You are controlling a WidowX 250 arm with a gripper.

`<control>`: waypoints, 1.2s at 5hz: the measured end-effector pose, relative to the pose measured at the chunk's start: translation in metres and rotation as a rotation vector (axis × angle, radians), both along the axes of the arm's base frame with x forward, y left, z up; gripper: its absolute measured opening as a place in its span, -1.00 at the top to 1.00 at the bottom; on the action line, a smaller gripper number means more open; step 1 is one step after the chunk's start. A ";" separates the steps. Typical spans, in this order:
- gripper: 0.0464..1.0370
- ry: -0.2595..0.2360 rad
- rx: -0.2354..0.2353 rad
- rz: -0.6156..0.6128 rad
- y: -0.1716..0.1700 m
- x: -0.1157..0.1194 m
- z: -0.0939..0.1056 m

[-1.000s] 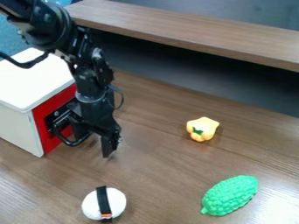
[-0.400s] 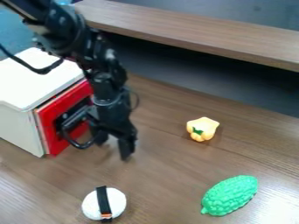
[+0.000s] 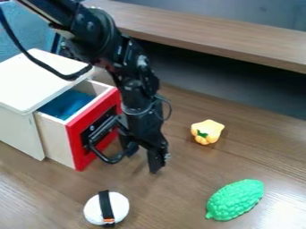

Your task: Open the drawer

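The drawer [image 3: 95, 127], with a red front and pale wooden sides, stands well out of its white box [image 3: 37, 85], and something blue lies inside it. A black handle [image 3: 108, 159] sticks out from the red front. My gripper [image 3: 142, 159] hangs down just to the right of the drawer front, its fingers apart and pointing at the table, one of them at the handle's loop. How the finger and handle touch is partly hidden.
On the wooden table [image 3: 197, 192] lie a yellow toy bell pepper to the right, a green bumpy toy [image 3: 235, 200] at the lower right, and a white piece with a black band [image 3: 121, 207] in front. A raised wooden ledge [image 3: 227, 33] runs behind.
The gripper has moved right and slightly toward the camera. The drawer has slid out with it, from nearly closed to well out, and its blue contents have come into sight.
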State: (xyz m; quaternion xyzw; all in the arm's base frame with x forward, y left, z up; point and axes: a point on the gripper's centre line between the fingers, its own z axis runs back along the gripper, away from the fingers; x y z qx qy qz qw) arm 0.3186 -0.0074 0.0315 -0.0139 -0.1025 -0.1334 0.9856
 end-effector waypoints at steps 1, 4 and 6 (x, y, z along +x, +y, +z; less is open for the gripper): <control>-0.93 -0.001 -0.009 -0.033 -0.016 0.000 0.000; -0.93 0.004 -0.009 -0.088 -0.044 -0.005 -0.001; -0.93 -0.010 0.049 -0.021 -0.024 -0.012 0.022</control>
